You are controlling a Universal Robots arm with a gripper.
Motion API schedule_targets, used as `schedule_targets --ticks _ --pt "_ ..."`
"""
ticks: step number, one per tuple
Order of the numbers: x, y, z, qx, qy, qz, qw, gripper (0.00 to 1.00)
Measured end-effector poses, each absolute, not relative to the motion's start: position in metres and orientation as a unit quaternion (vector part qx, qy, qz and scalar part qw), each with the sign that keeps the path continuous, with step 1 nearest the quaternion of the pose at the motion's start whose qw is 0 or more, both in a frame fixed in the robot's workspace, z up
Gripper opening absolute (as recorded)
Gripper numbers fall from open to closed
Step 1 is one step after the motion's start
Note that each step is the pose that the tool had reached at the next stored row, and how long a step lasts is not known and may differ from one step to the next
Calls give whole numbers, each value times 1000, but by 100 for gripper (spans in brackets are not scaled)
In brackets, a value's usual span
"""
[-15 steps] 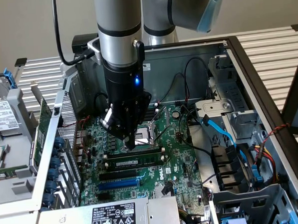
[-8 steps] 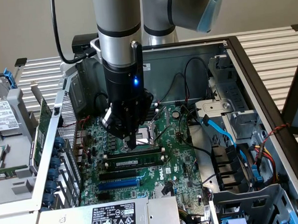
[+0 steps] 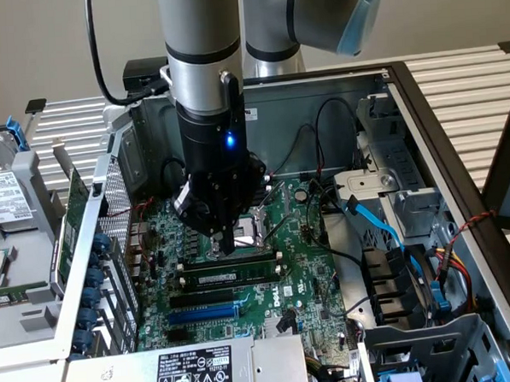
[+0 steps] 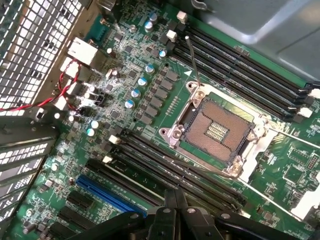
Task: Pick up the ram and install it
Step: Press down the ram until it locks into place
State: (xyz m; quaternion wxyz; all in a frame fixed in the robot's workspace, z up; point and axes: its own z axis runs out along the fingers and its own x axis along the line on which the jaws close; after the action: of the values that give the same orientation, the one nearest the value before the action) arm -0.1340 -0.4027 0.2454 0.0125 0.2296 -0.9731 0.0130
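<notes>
Motherboard (image 3: 285, 266) lies in the open case (image 3: 423, 131). One ram (image 3: 229, 268) already sits flat in a slot (image 3: 234, 280) near the board's middle, beside the CPU socket (image 4: 215, 131). Fingers (image 3: 228, 242) are closed together with nothing between them, tip just above the ram, maybe pressing it; whether the latches are locked I cannot tell.

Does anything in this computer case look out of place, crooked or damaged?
The processor socket stands bare, its contact grid exposed, with no chip or cooler on it. The ram lies level along its slot under the shut hand. Nothing looks spilled or broken.
</notes>
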Motion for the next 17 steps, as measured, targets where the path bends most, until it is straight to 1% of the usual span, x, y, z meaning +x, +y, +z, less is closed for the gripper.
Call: schedule_targets --ticks 17 --pt "-134 -403 245 104 -994 12 13 11"
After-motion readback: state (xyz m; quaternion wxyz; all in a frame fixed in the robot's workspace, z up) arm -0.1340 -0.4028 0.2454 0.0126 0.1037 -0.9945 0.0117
